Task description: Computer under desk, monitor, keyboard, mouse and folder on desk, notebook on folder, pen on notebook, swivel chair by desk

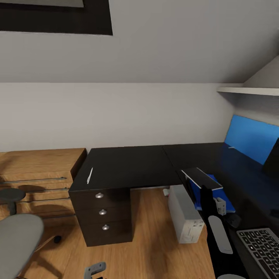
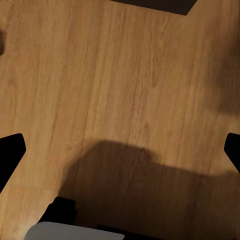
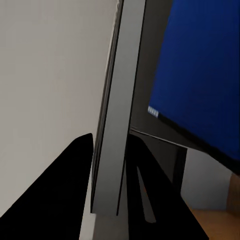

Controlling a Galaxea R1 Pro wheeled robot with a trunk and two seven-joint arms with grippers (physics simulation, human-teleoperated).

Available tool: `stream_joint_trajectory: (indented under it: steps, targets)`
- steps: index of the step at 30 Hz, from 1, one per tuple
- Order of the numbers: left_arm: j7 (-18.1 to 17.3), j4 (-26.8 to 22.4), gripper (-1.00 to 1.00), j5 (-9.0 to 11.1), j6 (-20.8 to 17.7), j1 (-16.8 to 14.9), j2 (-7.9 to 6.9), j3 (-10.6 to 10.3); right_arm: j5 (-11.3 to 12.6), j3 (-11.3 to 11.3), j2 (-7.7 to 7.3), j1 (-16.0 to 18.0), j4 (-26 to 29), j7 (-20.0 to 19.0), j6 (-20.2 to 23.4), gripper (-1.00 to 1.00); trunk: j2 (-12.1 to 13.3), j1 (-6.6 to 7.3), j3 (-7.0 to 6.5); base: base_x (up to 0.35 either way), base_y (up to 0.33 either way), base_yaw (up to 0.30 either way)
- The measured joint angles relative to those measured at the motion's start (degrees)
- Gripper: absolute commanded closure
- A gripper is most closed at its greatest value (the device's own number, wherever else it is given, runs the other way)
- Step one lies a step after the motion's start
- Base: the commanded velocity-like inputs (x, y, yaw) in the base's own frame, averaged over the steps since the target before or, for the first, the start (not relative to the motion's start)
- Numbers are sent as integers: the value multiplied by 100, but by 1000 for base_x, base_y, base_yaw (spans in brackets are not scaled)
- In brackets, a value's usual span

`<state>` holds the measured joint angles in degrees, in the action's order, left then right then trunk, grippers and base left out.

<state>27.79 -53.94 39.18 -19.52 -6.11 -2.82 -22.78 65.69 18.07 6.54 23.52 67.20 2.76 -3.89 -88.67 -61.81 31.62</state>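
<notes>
Grey sloped ceiling and a pale wall are backing the black L-shaped desk (image 1: 128, 164) in the head view. The pen (image 1: 90, 175) is lying on the desk's near-left end, above the three-drawer unit (image 1: 102, 215), at about 8 o'clock from the frame's centre. The computer (image 1: 185, 215) is standing on the wood floor (image 1: 151, 240) under the desk, at roughly 4 o'clock.

The right gripper (image 3: 114, 150) is pinching the notebook (image 1: 198, 176): in the right wrist view its two black fingers (image 3: 60, 200) are pressing on either face of the grey pad, seen edge-on. The notebook is tilting over the blue folder (image 1: 217, 195), which is lying on the desk. The mouse (image 1: 233, 220) is sitting just beside the folder, towards 5 o'clock, with the keyboard (image 1: 259, 248) near it. The monitor (image 1: 273, 157) is showing at 3 o'clock.

The left gripper (image 2: 120, 150) is hanging over the floor with its fingers spread wide. The swivel chair (image 1: 19, 240) is sitting at 8 o'clock.
</notes>
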Motion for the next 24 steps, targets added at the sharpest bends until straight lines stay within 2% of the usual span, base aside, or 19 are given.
stream_joint_trajectory:
  steps: [14,24]
  targets:
    - [0,1,-100,0,0,-1,0,-1,1,3,1,-1,-3,1,0,100,0,0,0,0,0,-212]
    - [-1,-1,-100,0,0,0,0,1,8,-34,-7,1,-10,4,21,100,0,0,0,0,0,-40]
